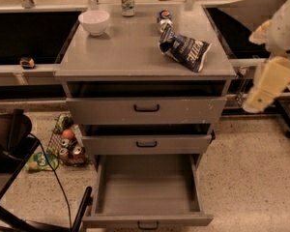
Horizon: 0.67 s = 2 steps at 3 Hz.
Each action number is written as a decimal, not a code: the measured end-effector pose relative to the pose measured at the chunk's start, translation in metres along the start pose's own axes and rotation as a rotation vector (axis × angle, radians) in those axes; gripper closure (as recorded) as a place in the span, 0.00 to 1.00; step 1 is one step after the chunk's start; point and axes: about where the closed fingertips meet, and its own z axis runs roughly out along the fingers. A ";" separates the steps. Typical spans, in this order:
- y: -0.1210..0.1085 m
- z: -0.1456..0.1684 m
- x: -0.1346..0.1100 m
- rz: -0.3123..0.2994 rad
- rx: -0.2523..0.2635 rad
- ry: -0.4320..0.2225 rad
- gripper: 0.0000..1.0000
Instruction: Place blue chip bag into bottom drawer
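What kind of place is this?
Probably a test kitchen or break room: a grey drawer cabinet with snacks on top (blue chip bag, soda can, white bowl). The gripper hangs right of the cabinet.

Gripper (pixel 262 90) apart from blue chip bag (pixel 186 48)
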 end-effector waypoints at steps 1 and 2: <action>-0.052 0.030 -0.015 0.086 0.063 -0.131 0.00; -0.102 0.064 -0.037 0.133 0.112 -0.242 0.00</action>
